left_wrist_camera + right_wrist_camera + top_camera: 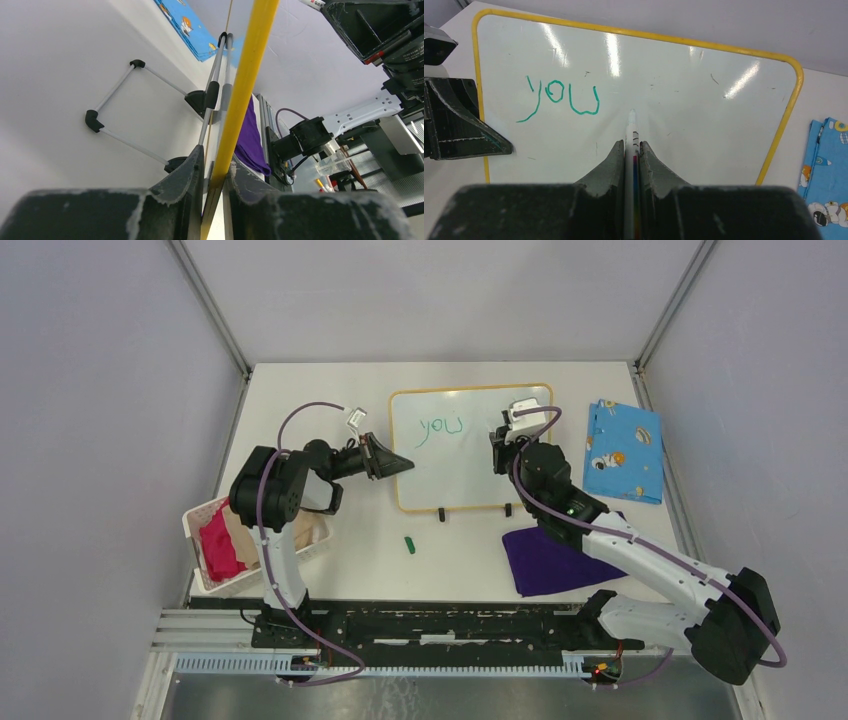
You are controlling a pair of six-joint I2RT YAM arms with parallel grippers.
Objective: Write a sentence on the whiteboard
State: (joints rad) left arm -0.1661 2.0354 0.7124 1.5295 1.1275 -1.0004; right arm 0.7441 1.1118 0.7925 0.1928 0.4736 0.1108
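Overhead view of a white desk (300,400) with two robot arms mounted at its near edge. The whiteboard (470,475), glossy white with a thin yellow rim, lay at the middle of the desk close to the far edge. Two small black feet showed at its near side.

Of the sentence (441,425), only the word "you" was on the board, in thin green handwriting on the upper left part.

The left gripper (403,462) was at the board's left edge. Its jaws were narrow and pinched the yellow rim between them.

The right gripper (631,146) hung over the board's right half. Its jaws were nearly together, clamped on a white marker (631,127) that pointed at the board. The marker's tip was just right of the word "you"; whether it touched the surface could not be told.

A small green cap (409,544) lay on the desk between the board and the near edge. A purple cloth (550,560) lay near the near edge, partly under the right arm. A blue patterned cloth (623,450) lay by the right edge, beside the board. A white basket (196,525) holding a pink cloth (220,545) sat at the near left corner.
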